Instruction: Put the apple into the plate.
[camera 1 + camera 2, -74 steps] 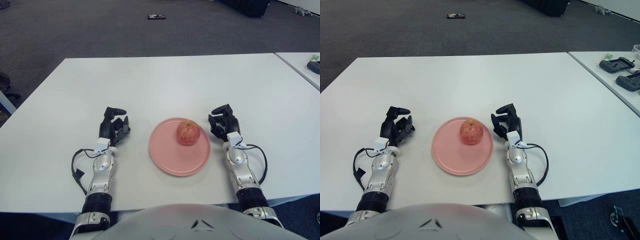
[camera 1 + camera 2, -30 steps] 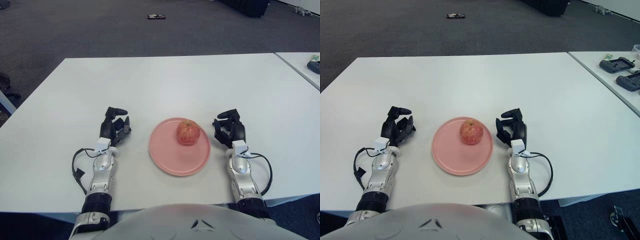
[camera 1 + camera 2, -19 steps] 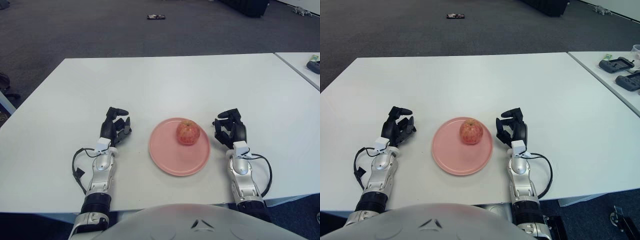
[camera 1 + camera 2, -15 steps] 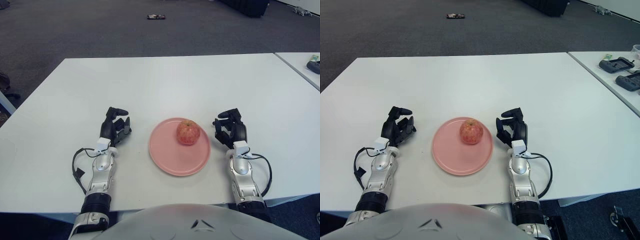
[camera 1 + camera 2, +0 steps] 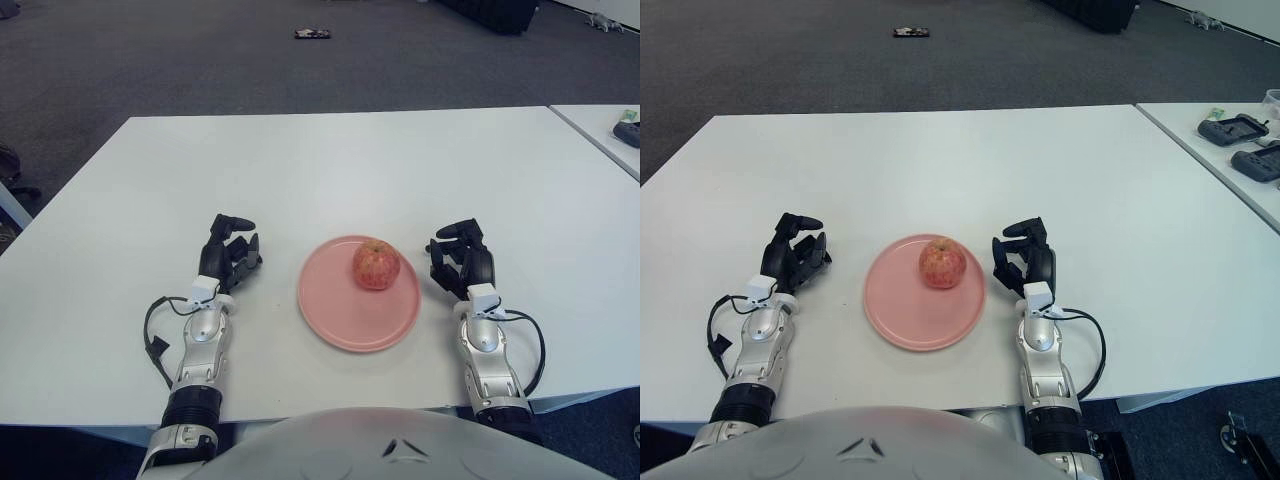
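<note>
Having drawn back toward the near edge and a little rightward since the earlier frames, right hand [image 5: 462, 259] now showing just right of the plate, apart from it, fingers loosely curled and holding nothing. Everything else lying as before.

Spreading across most of the view: white table [image 5: 330, 160], bearing all the task's things. Abutting at far right: second white table [image 5: 1230, 160], carrying dark devices [image 5: 1240, 128] near its far end. Surrounding both: dark grey carpet [image 5: 200, 60], with a small dark object [image 5: 312, 34] lying far off.

Sitting near the middle of the near half of the table: pink plate [image 5: 345, 310], flat and round.

Showing left of the plate, well apart from it: left hand [image 5: 228, 255], fingers relaxed and partly curled, gripping nothing, black cable [image 5: 157, 345] looping beside its forearm.

Resting inside the plate, toward its far right part: apple [image 5: 375, 264], red-yellow, upright with stem hollow facing up. Lying left of the right hand, near it but not touching, with the plate's rim running between the two; lying well to the right of the left hand.
</note>
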`<state>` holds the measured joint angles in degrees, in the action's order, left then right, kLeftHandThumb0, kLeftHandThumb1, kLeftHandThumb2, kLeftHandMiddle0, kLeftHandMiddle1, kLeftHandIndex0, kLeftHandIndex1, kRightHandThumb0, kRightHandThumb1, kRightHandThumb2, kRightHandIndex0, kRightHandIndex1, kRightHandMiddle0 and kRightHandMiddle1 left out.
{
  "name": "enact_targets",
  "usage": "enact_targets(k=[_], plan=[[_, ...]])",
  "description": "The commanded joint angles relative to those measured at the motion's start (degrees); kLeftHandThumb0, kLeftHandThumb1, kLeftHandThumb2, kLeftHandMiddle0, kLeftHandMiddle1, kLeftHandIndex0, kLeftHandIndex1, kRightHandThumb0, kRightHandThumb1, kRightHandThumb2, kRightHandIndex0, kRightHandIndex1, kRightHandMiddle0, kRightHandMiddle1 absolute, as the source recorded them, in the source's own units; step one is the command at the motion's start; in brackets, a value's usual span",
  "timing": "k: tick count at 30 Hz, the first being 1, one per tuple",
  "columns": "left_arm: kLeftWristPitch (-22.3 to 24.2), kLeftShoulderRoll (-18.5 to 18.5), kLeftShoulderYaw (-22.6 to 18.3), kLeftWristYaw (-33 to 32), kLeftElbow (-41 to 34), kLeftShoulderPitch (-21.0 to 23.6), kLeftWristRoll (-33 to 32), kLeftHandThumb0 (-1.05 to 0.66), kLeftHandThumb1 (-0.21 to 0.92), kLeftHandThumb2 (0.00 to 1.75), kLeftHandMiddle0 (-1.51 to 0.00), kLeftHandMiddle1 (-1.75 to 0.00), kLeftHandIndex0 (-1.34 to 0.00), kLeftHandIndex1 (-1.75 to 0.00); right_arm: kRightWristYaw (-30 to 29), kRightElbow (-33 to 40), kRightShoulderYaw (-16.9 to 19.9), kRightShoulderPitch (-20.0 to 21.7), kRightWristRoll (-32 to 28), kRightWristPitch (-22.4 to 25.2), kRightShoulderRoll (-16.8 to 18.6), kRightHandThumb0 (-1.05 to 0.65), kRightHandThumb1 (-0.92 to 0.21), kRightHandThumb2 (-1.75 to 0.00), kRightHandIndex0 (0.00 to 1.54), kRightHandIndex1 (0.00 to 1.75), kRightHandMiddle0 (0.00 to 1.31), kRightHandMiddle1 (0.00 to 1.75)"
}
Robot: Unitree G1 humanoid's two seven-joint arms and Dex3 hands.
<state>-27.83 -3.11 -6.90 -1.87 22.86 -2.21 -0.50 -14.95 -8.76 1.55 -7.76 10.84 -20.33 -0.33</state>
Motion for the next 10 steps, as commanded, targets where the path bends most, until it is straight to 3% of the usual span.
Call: enact_targets(k=[1, 10], plan=[[0.32, 0.06, -0.15, -0.66, 1.77, -0.76, 0.55, -0.37, 0.74, 0.78, -0.85, -1.75, -0.3, -1.75, 0.13, 0.87, -0.12, 0.0, 0.33, 0.75, 0.09, -0.36, -0.82, -0.66, 0.56, 1.16, 0.25, 1.75], [0.56, -0.1, -0.09, -0.68, 1.79, -0.62, 0.6, -0.38, 0.71, 0.82, -0.85, -1.75, -0.32, -1.75, 0.39, 1.54, -0.29, -0.09, 0.01, 1.27, 0.04, -0.36, -0.8, -0.7, 0.57, 1.17, 0.27, 1.75]])
